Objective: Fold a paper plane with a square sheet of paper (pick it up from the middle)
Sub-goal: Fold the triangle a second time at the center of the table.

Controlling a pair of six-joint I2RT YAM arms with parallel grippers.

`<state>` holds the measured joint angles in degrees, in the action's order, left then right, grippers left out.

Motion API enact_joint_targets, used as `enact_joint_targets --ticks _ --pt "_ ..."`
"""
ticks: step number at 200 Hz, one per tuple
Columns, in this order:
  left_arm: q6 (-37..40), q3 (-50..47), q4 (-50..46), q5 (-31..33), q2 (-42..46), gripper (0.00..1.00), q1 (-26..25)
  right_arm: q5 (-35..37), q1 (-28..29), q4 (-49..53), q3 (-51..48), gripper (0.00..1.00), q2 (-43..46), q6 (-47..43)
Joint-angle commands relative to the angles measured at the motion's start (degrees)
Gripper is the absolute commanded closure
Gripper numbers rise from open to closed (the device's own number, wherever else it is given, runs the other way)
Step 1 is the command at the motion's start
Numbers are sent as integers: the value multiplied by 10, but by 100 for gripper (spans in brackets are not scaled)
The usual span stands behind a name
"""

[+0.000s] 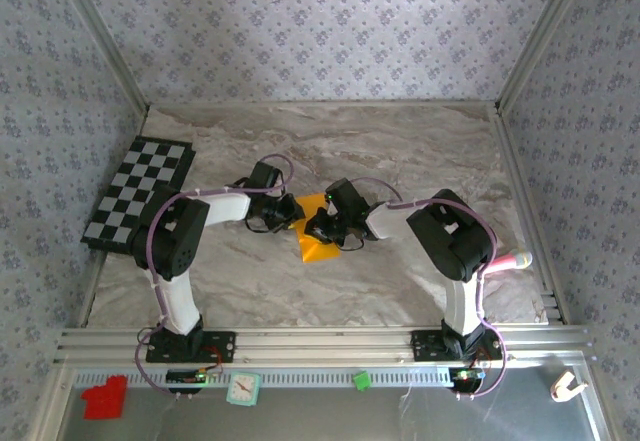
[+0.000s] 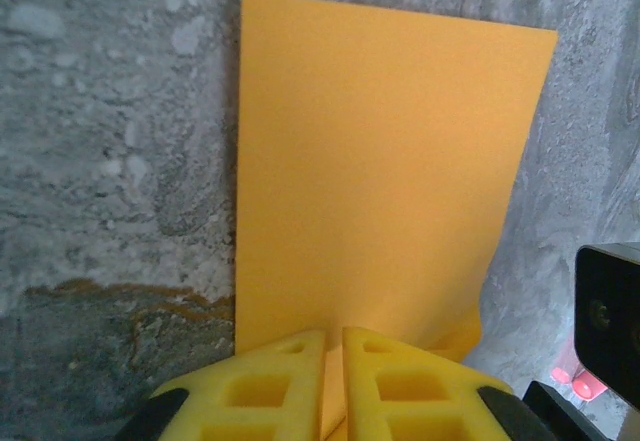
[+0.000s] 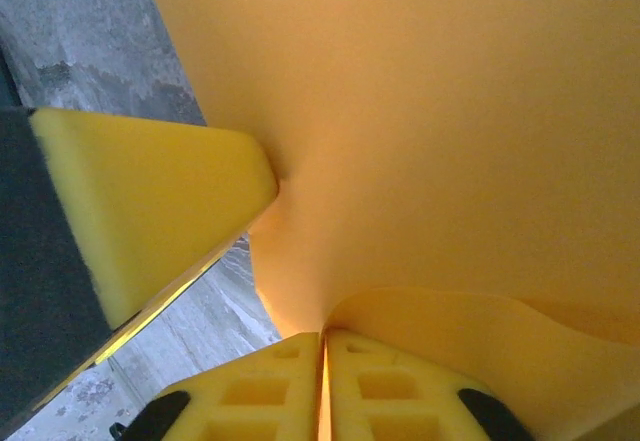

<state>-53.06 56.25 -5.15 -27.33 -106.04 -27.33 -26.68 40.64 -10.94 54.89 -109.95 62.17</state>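
Note:
The orange square sheet of paper point(image 1: 318, 239) lies mid-table between both grippers. In the left wrist view the sheet point(image 2: 385, 161) looks like an upright rectangle resting on the marbled table. My left gripper point(image 2: 335, 351) is slightly open over the sheet, with a sliver of orange between the yellow fingers. My right gripper point(image 3: 323, 351) is shut on an edge, where the sheet point(image 3: 430, 111) rises and a flap curls over. A yellow finger point(image 3: 150, 201) of the left gripper presses the paper beside it. From above, the left gripper point(image 1: 291, 212) and the right gripper point(image 1: 322, 227) nearly meet over the paper.
A black-and-white checkered mat point(image 1: 140, 193) lies at the far left. A pink object point(image 1: 515, 259) sits near the right wall. On the front rail are a red block point(image 1: 105, 398), a small clock point(image 1: 242, 390), a green block point(image 1: 361, 380) and a white clip point(image 1: 567, 386).

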Motion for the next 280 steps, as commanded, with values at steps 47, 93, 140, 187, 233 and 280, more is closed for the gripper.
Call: enact_joint_targets --ticks 47,93,140,187,233,280 --pt "-6 10 -61 66 98 71 49 16 -2 36 -14 73 -23 7" --pt "-18 -50 -49 54 161 68 50 17 -3 35 -17 62 -20 6" --pt "-31 -86 -40 26 191 74 28 20 -5 39 -21 64 -19 7" --pt "-53 -96 -17 17 174 85 -8 20 -7 47 -23 80 -20 6" --pt "-63 -81 8 6 132 91 -34 18 -9 51 -25 91 -21 4" --pt "-58 -64 0 14 100 96 -43 15 -12 54 -24 95 -22 3"
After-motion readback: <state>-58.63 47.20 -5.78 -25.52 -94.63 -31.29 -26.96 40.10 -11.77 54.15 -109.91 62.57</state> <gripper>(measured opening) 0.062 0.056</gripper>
